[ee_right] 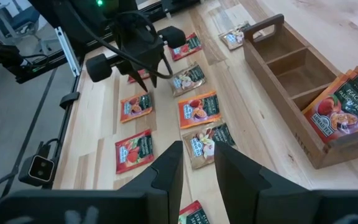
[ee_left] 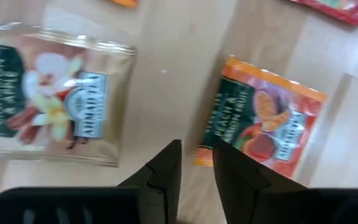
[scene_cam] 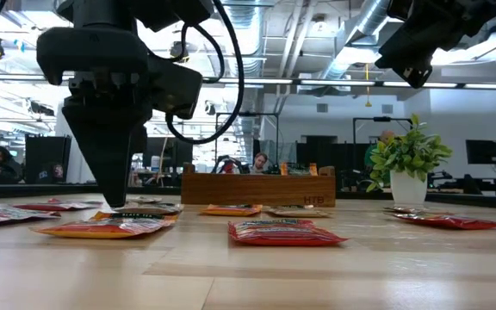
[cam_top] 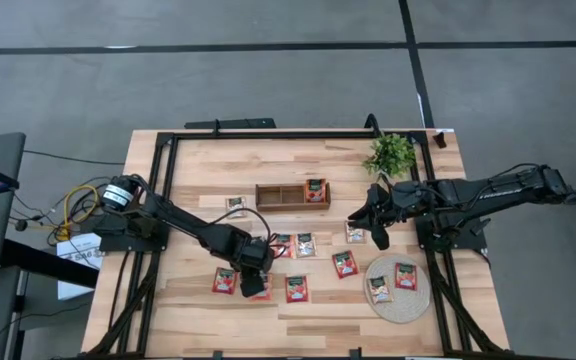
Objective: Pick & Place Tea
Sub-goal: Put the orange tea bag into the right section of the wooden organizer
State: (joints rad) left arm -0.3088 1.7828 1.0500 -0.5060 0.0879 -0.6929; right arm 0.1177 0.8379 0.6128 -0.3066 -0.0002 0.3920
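From up top, my left gripper (cam_top: 255, 283) sits low over the table among the scattered tea sachets (cam_top: 297, 288), while my right gripper (cam_top: 376, 232) hangs near the wooden caddy (cam_top: 292, 195), which already has one sachet stood in its end slot, so that's the drop spot I reckon.

Table level: left fingers come down to a point just over a sachet (scene_cam: 110, 227).

Left wrist: jaws a narrow gap apart, empty, straddling the orange sachet (ee_left: 263, 127) edge.

Right wrist: jaws slightly apart, holding nothing.
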